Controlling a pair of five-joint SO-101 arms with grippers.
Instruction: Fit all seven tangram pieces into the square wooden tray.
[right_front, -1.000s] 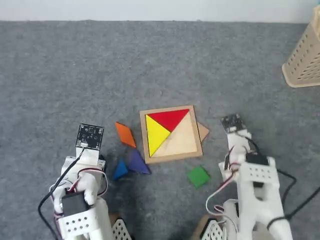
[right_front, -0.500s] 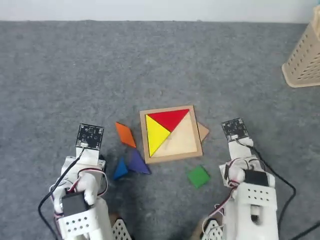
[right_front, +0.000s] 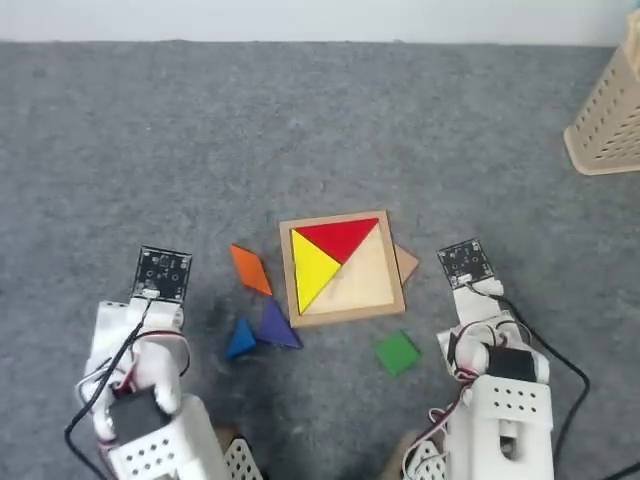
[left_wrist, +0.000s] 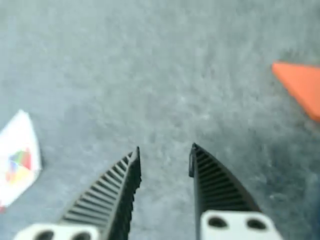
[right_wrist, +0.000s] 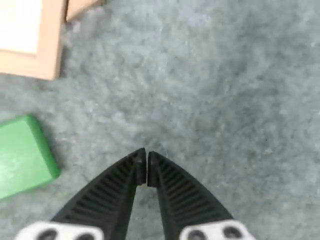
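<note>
Two pieces sit in the square wooden tray (right_front: 287, 275) at mid-desk (right_front: 300, 130): the red triangle (right_front: 338, 238) along its far edge & the yellow triangle (right_front: 310, 268) along the left-arm side, short edges meeting; the rest of the tray floor is bare wood. A tan piece (right_front: 407, 262) pokes out at the tray's right-arm side, against the rim; can't tell if it's tucked under. The orange parallelogram (right_front: 251, 269) lies on the grey desk just beside the tray's other side, w/ the blue triangle (right_front: 240, 340) & purple triangle (right_front: 275, 326) nearer the arms, side by side, touching or nearly so. The green square (right_front: 397, 353) lies near the tray's near right-arm corner, apart from it. The left hand (left_wrist: 165, 160) hangs over bare desk w/ fingers apart, gripping nothing; the orange parallelogram is ahead & off to one side of it, a white card (left_wrist: 17, 155) w/ coloured print off to the other. The right hand (right_wrist: 146, 162) is low over the desk, fingers together at the tips, holding nothing, w/ the green square just beside it & a tray corner farther ahead. A perforated beige bin (right_front: 610, 110) stands at the desk's far right edge.
</note>
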